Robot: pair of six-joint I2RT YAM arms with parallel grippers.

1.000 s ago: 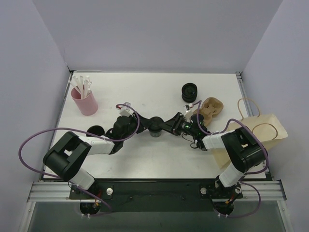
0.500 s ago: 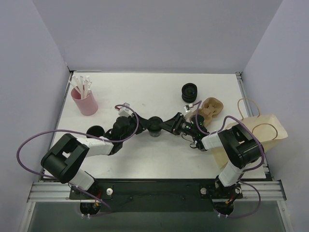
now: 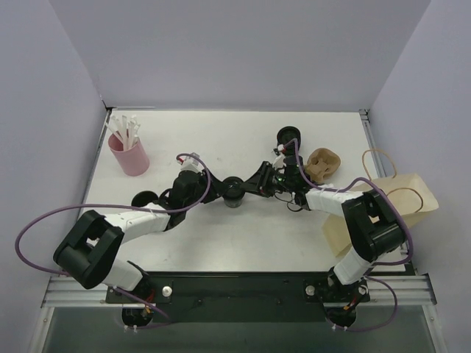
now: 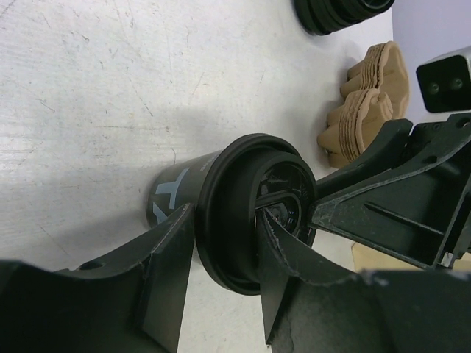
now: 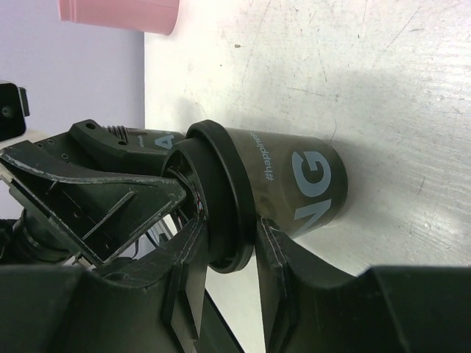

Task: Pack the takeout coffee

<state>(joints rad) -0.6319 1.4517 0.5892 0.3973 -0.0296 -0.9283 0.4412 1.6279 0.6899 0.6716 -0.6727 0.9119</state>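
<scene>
Right, the takeout coffee stands upright in the middle of the worktop, and I have both arms on it at once. The left end effector reaches in from the left, narrowed onto the lid, with one finger over the lid's top and the other under the rim against the cup wall. The right end effector mirrors it from the right, pinched across the same rim, one finger above and one below. So both are gripping the cup at its lid (a crowded spot, the two sets of fingers almost meet over the top).

I read this as pressing the lid home before the carry. To do it well, I want the squeeze even on both sides and straight down the cup's axis, so the rim seats all round and doesn't tip up on one edge. Neither arm should pull sideways, or the cup tilts.

The brown paper bag lies at the right edge, beyond the pulp carrier. The right arm looks the natural one to carry, so the left should let go first. From above I can't tell if the bag's mouth is open.
</scene>
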